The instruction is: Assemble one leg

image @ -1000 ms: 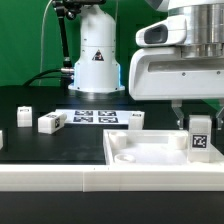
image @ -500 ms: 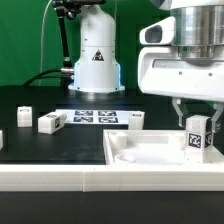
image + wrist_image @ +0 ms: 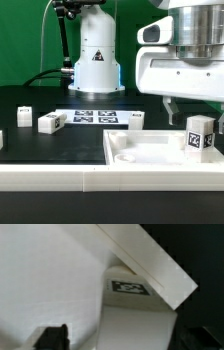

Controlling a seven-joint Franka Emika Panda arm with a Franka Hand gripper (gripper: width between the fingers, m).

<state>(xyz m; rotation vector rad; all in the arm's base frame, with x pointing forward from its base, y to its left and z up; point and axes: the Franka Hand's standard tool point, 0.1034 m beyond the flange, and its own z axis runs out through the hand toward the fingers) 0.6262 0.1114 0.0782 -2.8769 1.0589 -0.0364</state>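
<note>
One leg (image 3: pixel 200 136), a small white block with a tag facing the camera, stands upright in the corner of the large white tray-like piece (image 3: pixel 140 152) at the exterior view's right. My gripper (image 3: pixel 195 110) hangs just above it, open, its fingertips (image 3: pixel 168 110) about level with the leg's top and apart from it. In the wrist view the same leg (image 3: pixel 135 317) shows its tag between the dark fingers (image 3: pixel 52 336) of the gripper (image 3: pixel 128 339), with a gap on each side. Three more legs lie on the black table: two (image 3: pixel 50 122) (image 3: pixel 24 116) at the left and one (image 3: pixel 133 119) behind the tray.
The marker board (image 3: pixel 95 117) lies flat behind the tray. The arm's white base (image 3: pixel 97 55) stands at the back. A further white piece (image 3: pixel 2 140) is cut off by the exterior view's left edge. A white rail (image 3: pixel 50 175) runs along the front.
The jaws have opened from around the leg and the gripper has stayed at the same height. The leg stays standing in the tray's corner.
</note>
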